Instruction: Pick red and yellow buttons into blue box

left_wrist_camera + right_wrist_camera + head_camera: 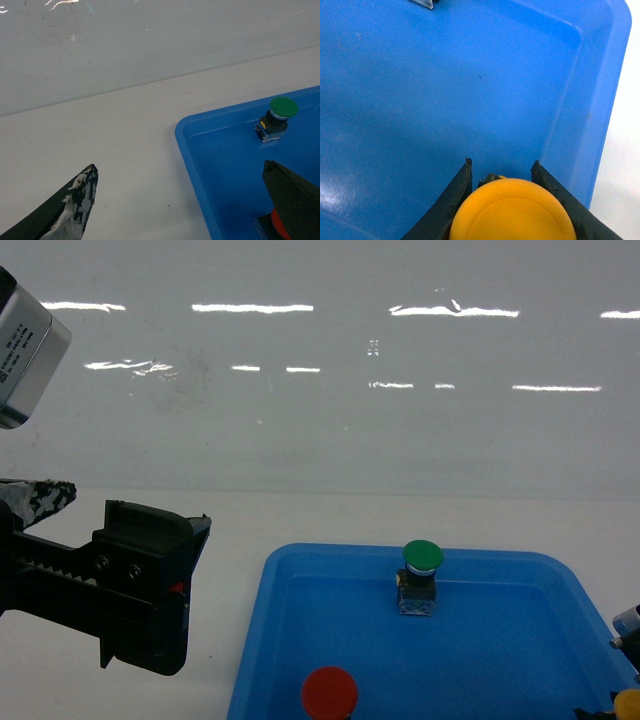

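The yellow button [512,212] sits between the fingers of my right gripper [502,165], which is shut on its cap over the right end of a shallow blue tray [445,90]. In the head view only a sliver of that yellow button [628,705] shows at the bottom right corner. The red button [330,692] stands in the near left part of the tray [250,640]. My left gripper [140,505] hangs open to the left of the tray, its right finger to the left of the red button [276,225]. The blue box is out of view.
A green-capped button [422,560] stands near the tray's far wall, and the left wrist view shows the same green-capped button [282,109]. White tabletop [330,510] surrounds the tray, and a glossy white wall [320,390] rises behind it.
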